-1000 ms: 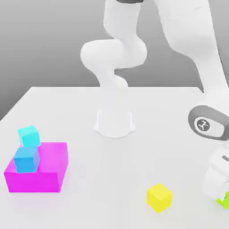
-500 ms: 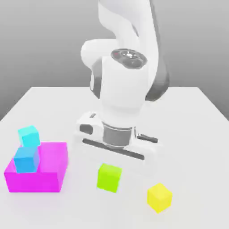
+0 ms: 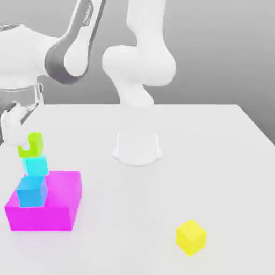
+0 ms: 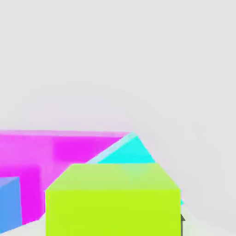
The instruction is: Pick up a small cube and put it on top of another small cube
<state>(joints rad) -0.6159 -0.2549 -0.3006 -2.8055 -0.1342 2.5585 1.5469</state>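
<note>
The small lime-green cube [image 3: 33, 146] [image 4: 113, 200] sits directly over the pale cyan-turquoise cube [image 3: 35, 165] [image 4: 131, 153], its underside at the cyan cube's top face; I cannot tell whether they touch. My gripper [image 3: 27, 140] reaches down at the exterior view's left and is shut on the green cube, with one white finger covering part of its front. The cyan cube stands on the back left corner of the big magenta block [image 3: 51, 207] [image 4: 60, 147].
A deeper sky-blue cube [image 3: 31, 192] [image 4: 9, 203] rests at the magenta block's front left corner. A yellow cube [image 3: 191, 236] lies near the front at the exterior view's right. The arm's round white base [image 3: 137, 147] stands mid-table, and the table's back edge runs behind it.
The arm has swung from the exterior view's right across to its left, carrying the green cube from the table's front to just over the cyan cube.
</note>
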